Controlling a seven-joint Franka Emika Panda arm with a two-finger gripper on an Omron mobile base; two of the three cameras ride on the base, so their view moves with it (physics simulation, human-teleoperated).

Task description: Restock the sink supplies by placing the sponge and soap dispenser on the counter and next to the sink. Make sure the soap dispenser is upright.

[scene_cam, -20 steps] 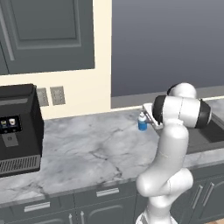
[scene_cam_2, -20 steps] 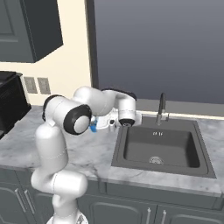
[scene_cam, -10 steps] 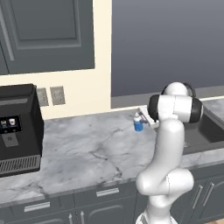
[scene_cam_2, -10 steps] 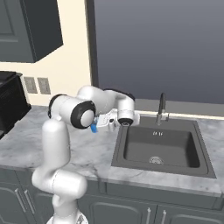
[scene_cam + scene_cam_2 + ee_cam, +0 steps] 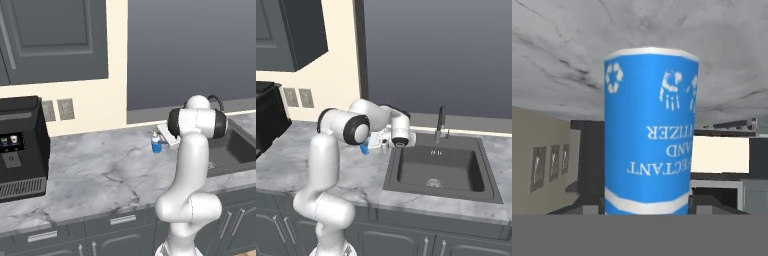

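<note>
The soap dispenser (image 5: 156, 144), blue below and white on top, stands upright at the counter (image 5: 100, 175) just left of the sink (image 5: 235, 145). My gripper (image 5: 163, 136) is shut on it from the sink side. In the hand view the blue bottle (image 5: 648, 135) sits between the dark fingertips (image 5: 587, 207), and the picture is rolled over so the marble is at the top. From the right base view only a blue sliver of the bottle (image 5: 364, 148) shows past my arm, beside the gripper (image 5: 378, 144) and the sink (image 5: 438, 167). The sponge is out of view.
A black coffee machine (image 5: 20, 145) stands at the counter's left end, with wall outlets (image 5: 57, 109) behind it. The dark faucet (image 5: 440, 122) rises at the back of the sink. Dark cabinets hang above at the left. Bare marble (image 5: 286, 160) lies between machine and sink.
The bottle has shifted slightly away from the sink and a little lower, still in my grip. My arm's elbow has swung with it.
</note>
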